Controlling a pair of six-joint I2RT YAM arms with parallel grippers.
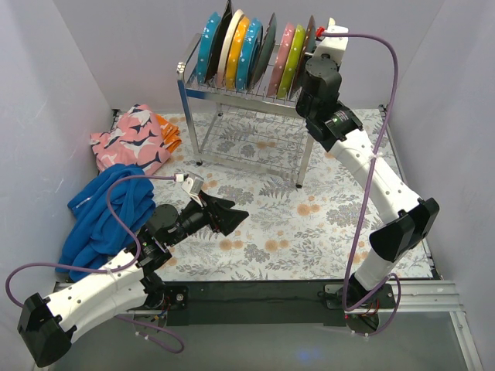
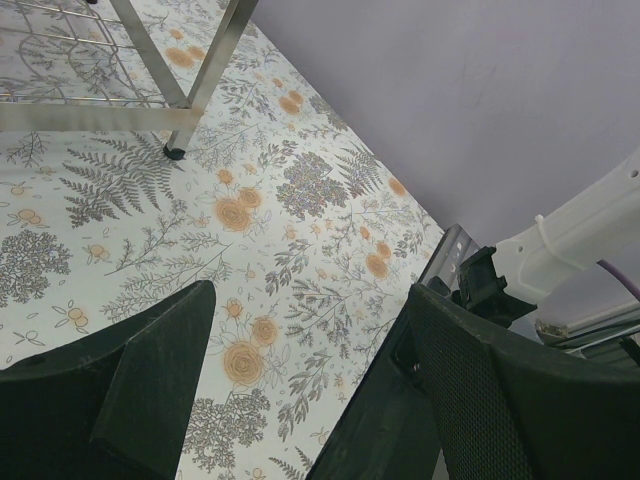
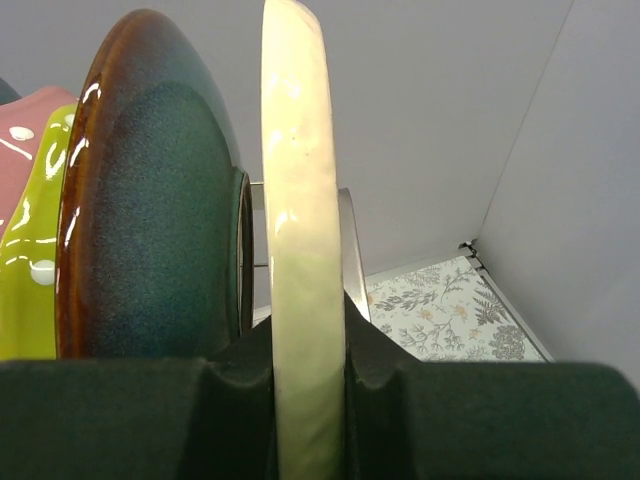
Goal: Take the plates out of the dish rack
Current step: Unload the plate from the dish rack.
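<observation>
Right arm (image 1: 379, 182) is extended up to the right end of the dish rack (image 1: 240, 97); right gripper (image 3: 308, 370) is clamped on the rim of the cream plate (image 3: 300, 220), which stands upright beside a dark blue-grey plate (image 3: 160, 200); remaining plates (image 1: 247, 50) are slotted on the top tier; left arm (image 1: 100, 290) is bent low over the table (image 1: 309, 224); left gripper (image 2: 300, 380) is spread wide, nothing held.

Floral table (image 1: 309, 232) bears dish rack (image 1: 240, 99) and clothes (image 1: 100, 220).

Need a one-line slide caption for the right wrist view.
Right gripper closed on the edge of the cream plate; dark blue-grey plate and lime green plate alongside.
</observation>
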